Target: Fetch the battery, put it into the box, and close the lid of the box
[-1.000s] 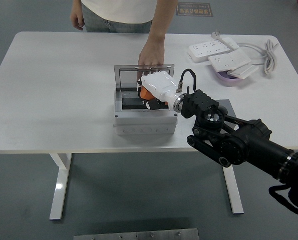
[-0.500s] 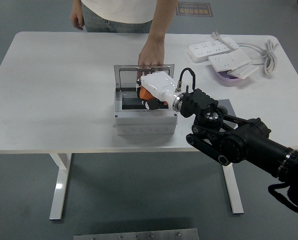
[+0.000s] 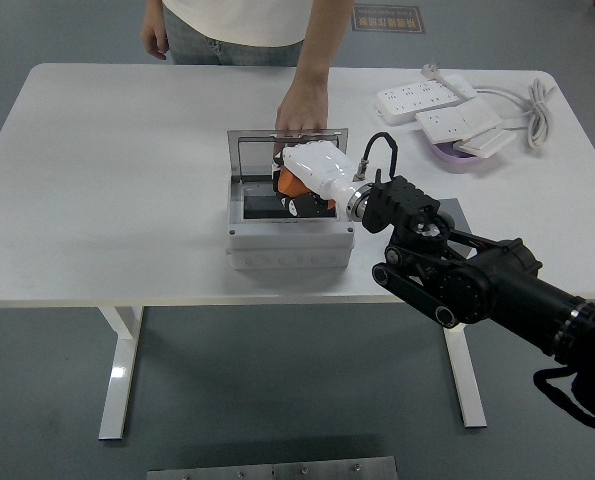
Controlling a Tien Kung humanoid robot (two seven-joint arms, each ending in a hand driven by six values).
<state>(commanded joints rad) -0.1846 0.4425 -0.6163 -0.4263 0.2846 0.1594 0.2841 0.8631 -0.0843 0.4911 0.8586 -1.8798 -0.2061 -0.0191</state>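
Head view is showing the battery (image 3: 291, 186), an orange piece only partly visible, between the right hand's fingers at the mouth of the open grey box (image 3: 289, 222) at the middle of the white counter (image 3: 117, 170). Right robot hand (image 3: 317, 170), white-shelled, is reaching into the box with the battery; whether its fingers are pinching it I cannot tell. Box lid (image 3: 285, 150) is standing upright at the far side, and a person's hand (image 3: 301, 108) is resting on its top edge. Two white power strips (image 3: 427, 98) and a purple dish (image 3: 455, 158) are lying at the far right, with no readable writing.
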